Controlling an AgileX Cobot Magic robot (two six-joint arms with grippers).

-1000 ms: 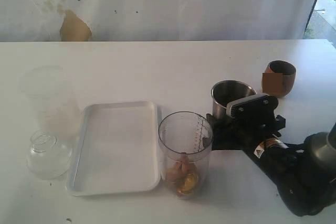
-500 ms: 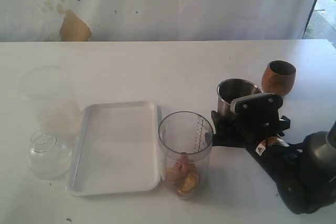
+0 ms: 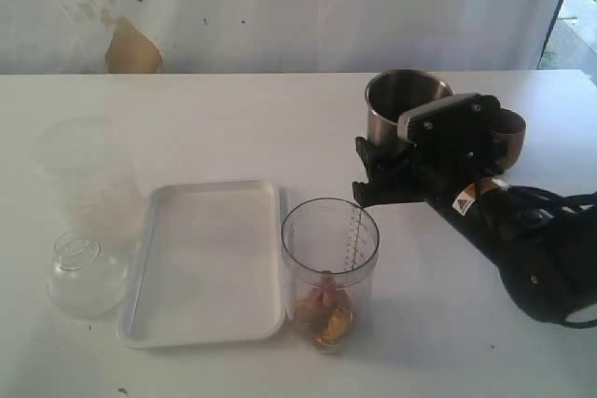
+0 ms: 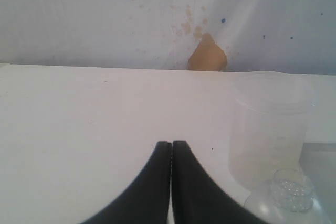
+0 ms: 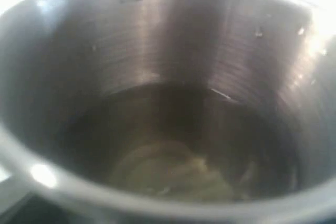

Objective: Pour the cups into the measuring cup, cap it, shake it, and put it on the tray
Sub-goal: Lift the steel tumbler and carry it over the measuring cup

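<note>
My right gripper is shut on the steel tumbler and holds it upright in the air, up and to the right of the measuring cup. In the right wrist view the tumbler's inside fills the frame, with pale contents at its bottom. The measuring cup stands on the table with orange-brown pieces in its base. The wooden cup shows only partly behind my right wrist. The white tray lies left of the measuring cup. My left gripper is shut on nothing, above bare table.
A frosted plastic container stands at the left, also in the left wrist view as the frosted container. A clear domed lid lies in front of it, beside the tray. A white wall backs the table.
My right gripper has lifted the steel tumbler off the table and carried it up and back. The wooden cup is now mostly hidden behind the arm.
</note>
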